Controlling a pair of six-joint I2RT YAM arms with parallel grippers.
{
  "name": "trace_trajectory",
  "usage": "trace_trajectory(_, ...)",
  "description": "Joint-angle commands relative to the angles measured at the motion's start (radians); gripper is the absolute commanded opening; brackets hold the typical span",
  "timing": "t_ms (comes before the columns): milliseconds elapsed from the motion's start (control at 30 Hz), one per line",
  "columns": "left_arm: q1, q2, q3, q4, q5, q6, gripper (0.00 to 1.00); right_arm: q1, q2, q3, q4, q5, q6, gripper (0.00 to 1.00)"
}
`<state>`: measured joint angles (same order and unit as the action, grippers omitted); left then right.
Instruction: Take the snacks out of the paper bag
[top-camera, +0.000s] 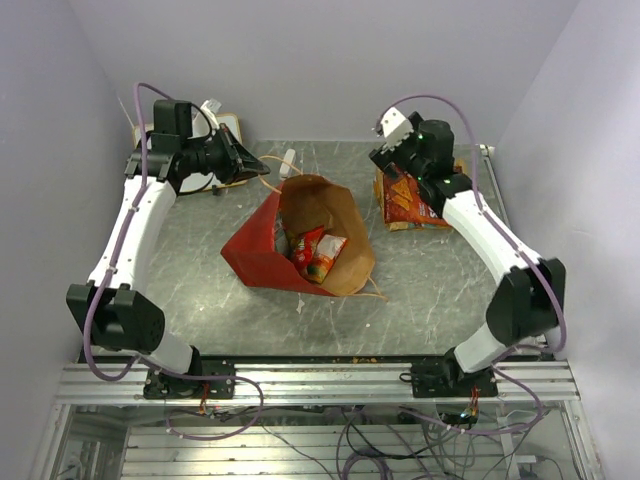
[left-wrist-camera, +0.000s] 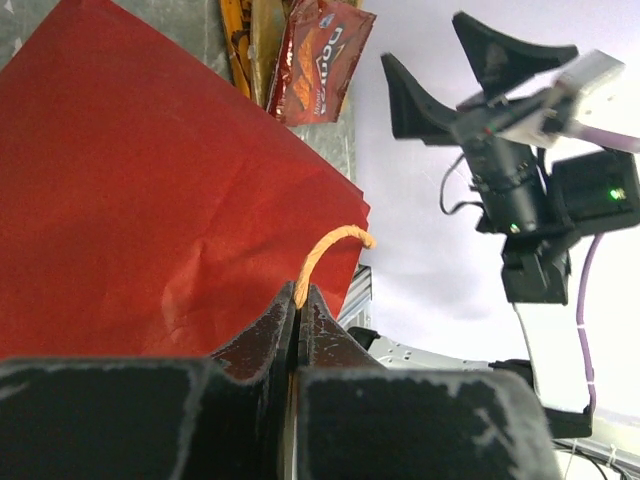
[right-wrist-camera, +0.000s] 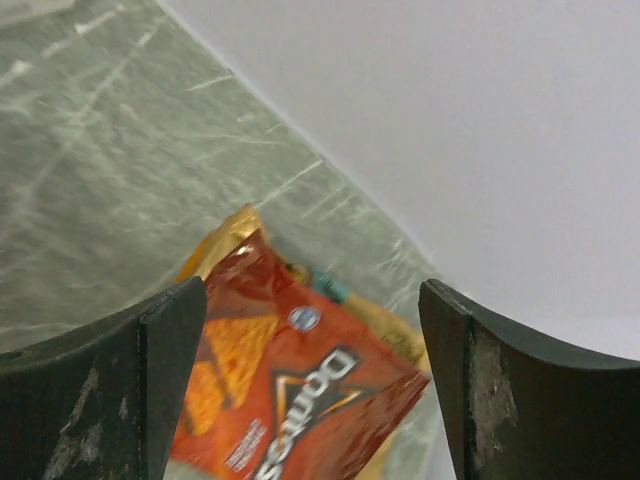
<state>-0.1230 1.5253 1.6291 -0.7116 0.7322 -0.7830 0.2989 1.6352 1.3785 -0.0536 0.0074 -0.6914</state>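
The red paper bag (top-camera: 258, 250) lies on its side mid-table, its brown kraft mouth (top-camera: 320, 205) held open. Two or three red and orange snack packets (top-camera: 316, 252) lie inside. My left gripper (top-camera: 256, 170) is shut on the bag's tan cord handle (left-wrist-camera: 330, 245) at the back left rim; in the left wrist view the left gripper (left-wrist-camera: 300, 296) pinches the cord in front of the red bag wall (left-wrist-camera: 150, 210). My right gripper (top-camera: 398, 172) is open and empty above a pile of snack packets (top-camera: 408, 203) at the back right. The right wrist view shows the right gripper (right-wrist-camera: 312, 300) over a red Doritos packet (right-wrist-camera: 300, 390).
A white board (top-camera: 226, 128) leans at the back left corner and a small white object (top-camera: 288, 160) lies near the back wall. Grey walls close in the table on three sides. A metal rail (top-camera: 320, 380) runs along the near edge.
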Motion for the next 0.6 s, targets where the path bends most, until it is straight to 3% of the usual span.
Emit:
trace_trajectory(0, 0.008, -0.059, -0.027, 0.068, 0.04, -0.017, 0.07, -0.006, -0.156, -0.07, -0.176, 0.028, 0.454, 0.88)
trace_trajectory(133, 0.008, -0.076, -0.037, 0.054, 0.027, -0.006, 0.07, -0.017, -0.334, -0.245, -0.162, -0.086, 0.806, 0.93)
trace_trajectory(200, 0.008, -0.083, -0.046, 0.057, 0.024, -0.007, 0.07, -0.021, -0.393, -0.315, -0.186, -0.134, 0.896, 0.92)
trace_trajectory(333, 0.006, -0.094, -0.052, 0.069, 0.014, -0.015, 0.07, -0.016, -0.403, -0.371, -0.325, -0.325, 0.859, 0.76)
trace_trajectory(567, 0.006, -0.102, -0.053, 0.073, 0.015, -0.017, 0.07, 0.019, -0.31, -0.359, -0.462, -0.29, 0.809, 0.75)
